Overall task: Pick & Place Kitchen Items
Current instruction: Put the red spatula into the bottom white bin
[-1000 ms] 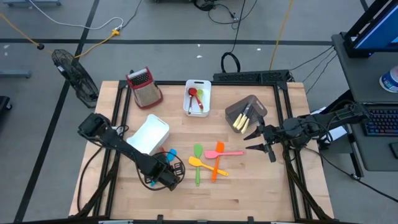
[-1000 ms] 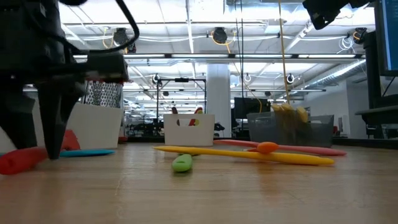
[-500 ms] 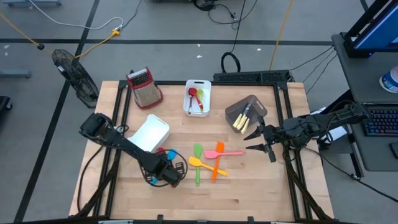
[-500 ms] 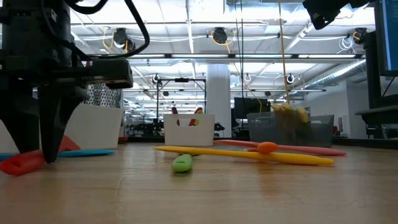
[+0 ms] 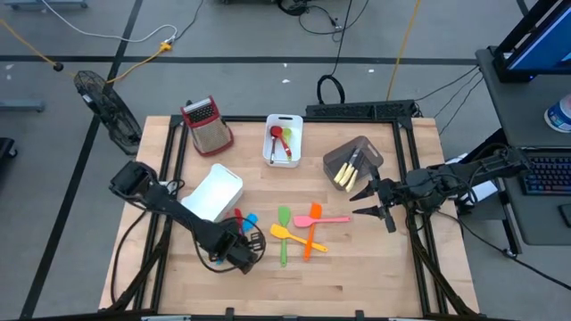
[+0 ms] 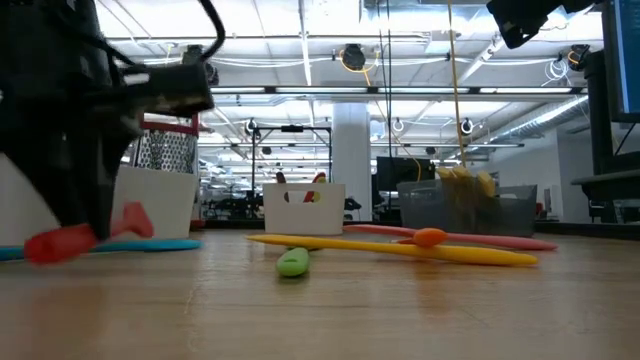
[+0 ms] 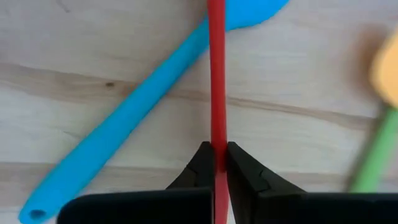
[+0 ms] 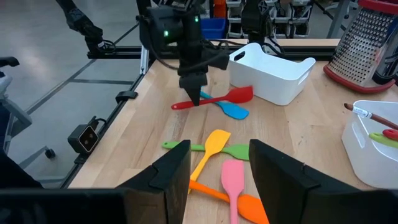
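My left gripper (image 8: 193, 93) stands near the table's left front, shut on a red spatula (image 8: 214, 98), one of the kitchen items. A blue spatula (image 7: 124, 118) lies flat on the wood under it. Green (image 5: 284, 234), yellow (image 5: 299, 236), orange (image 5: 310, 230) and pink (image 5: 328, 218) spatulas lie crossed in a heap at mid-table. My right gripper (image 5: 361, 201) hovers open to the right of that heap, high above the table, with nothing between its fingers. My left gripper pinches the red spatula's thin handle (image 7: 217, 134) between its two fingertips, partway along it. The fingers come steeply from above and lie across the handle. The spatula sits tilted, its blade (image 6: 135, 218) higher than the handle's free end (image 6: 50, 247), just above the blue spatula.
A white bin (image 5: 214, 192) stands just beyond my left gripper. At the back are a metal grater (image 5: 207, 125), a second white bin (image 5: 284, 141) with a red and a green utensil, and a grey bin (image 5: 352, 160) with pale utensils. Bare wood lies along the near edge.
My left gripper has shut on the red spatula's handle. The spatula, which lay on the table, now sits a little higher and tilted, with its blade end raised. The blue spatula has shifted slightly to the right.
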